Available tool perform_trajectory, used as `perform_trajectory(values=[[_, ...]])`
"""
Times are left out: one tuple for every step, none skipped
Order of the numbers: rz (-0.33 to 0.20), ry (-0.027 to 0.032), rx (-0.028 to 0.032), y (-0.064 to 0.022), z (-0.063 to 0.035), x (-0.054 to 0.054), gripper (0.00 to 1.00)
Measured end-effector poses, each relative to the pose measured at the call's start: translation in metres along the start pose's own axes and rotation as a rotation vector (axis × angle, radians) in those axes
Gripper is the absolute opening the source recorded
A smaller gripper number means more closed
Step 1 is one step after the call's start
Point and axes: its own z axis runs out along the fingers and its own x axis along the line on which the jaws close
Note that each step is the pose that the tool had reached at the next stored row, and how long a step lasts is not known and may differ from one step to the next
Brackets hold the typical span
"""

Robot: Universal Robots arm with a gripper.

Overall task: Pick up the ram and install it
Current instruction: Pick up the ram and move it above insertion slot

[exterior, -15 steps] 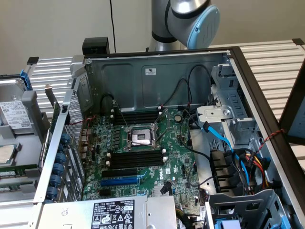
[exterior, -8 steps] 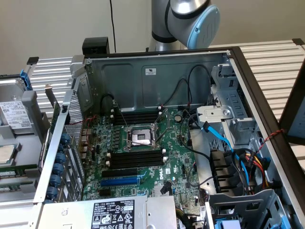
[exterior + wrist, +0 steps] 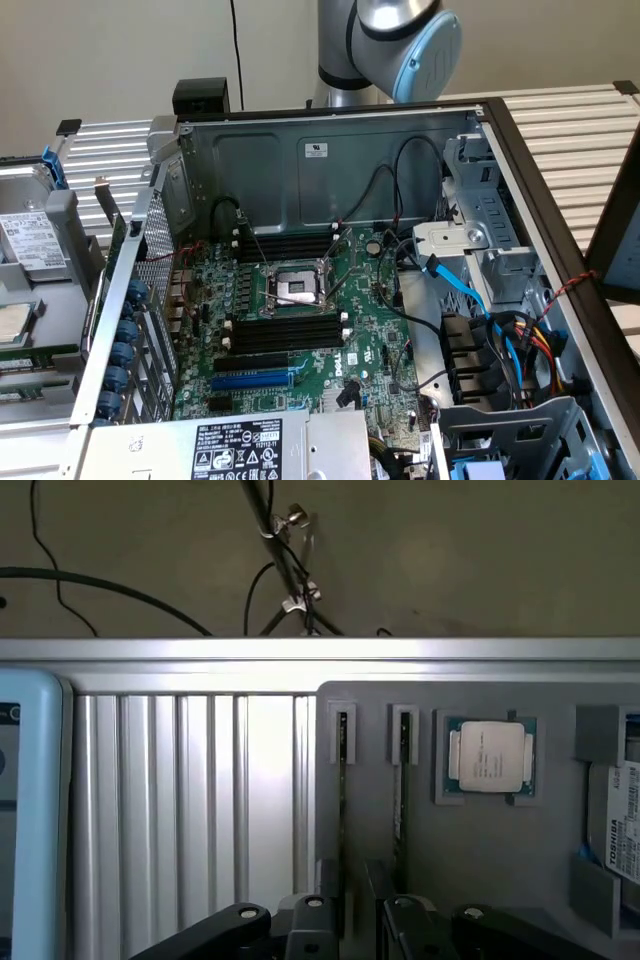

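While the open tool point(image 3: 358, 925) hangs over the grey holder point(image 3: 370, 780), the ram point(image 3: 342, 780) stands edge-up in it; squaring the jaws across the stick looks essential.

You have two ram sticks point(image 3: 342, 770) standing on edge in one grey holder point(image 3: 480, 880), the second stick point(image 3: 403, 780) just beside the first. One processor chip point(image 3: 490, 757) sits near them, and one hard drive point(image 3: 618, 835) with a white label. In the exterior view, count one open computer case point(image 3: 270, 180), one motherboard point(image 3: 365, 345) and one processor socket point(image 3: 295, 289) at mid-frame. Two banks of black memory slots flank that socket: one bank point(image 3: 285, 246) above it in the frame, one bank point(image 3: 285, 335) below. You get one blue expansion slot point(image 3: 250, 381) lower still, and one robot arm point(image 3: 400, 40) at the top.
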Motion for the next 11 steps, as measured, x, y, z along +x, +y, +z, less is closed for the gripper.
perform_trajectory(values=[[0.0, 0.0, -0.0002, -0.0003, 0.0018, 0.0, 0.25], [0.0, 0.0, -0.0003, -0.0005, 0.0036, 0.0, 0.25], [0.0, 0.0001, -0.0004, -0.0007, 0.0054, 0.0, 0.25], [0.0, 0.0, -0.0006, -0.0009, 0.0072, 0.0, 0.25], [0.0, 0.0001, -0.0007, -0.0011, 0.0091, 0.0, 0.25], [0.0, 0.0, -0.0007, -0.0013, 0.0109, 0.0, 0.25], [0.0, -0.0001, -0.0007, -0.0015, 0.0128, 0.0, 0.25], [0.0, 0.0, -0.0008, -0.0017, 0.0145, 0.0, 0.25], [0.0, 0.0, -0.0009, -0.0019, 0.0164, 0.0, 0.25], [0.0, 0.0, -0.001, -0.0021, 0.0182, 0.0, 0.25], [0.0, 0.0, -0.001, -0.0023, 0.02, -0.001, 0.25]])
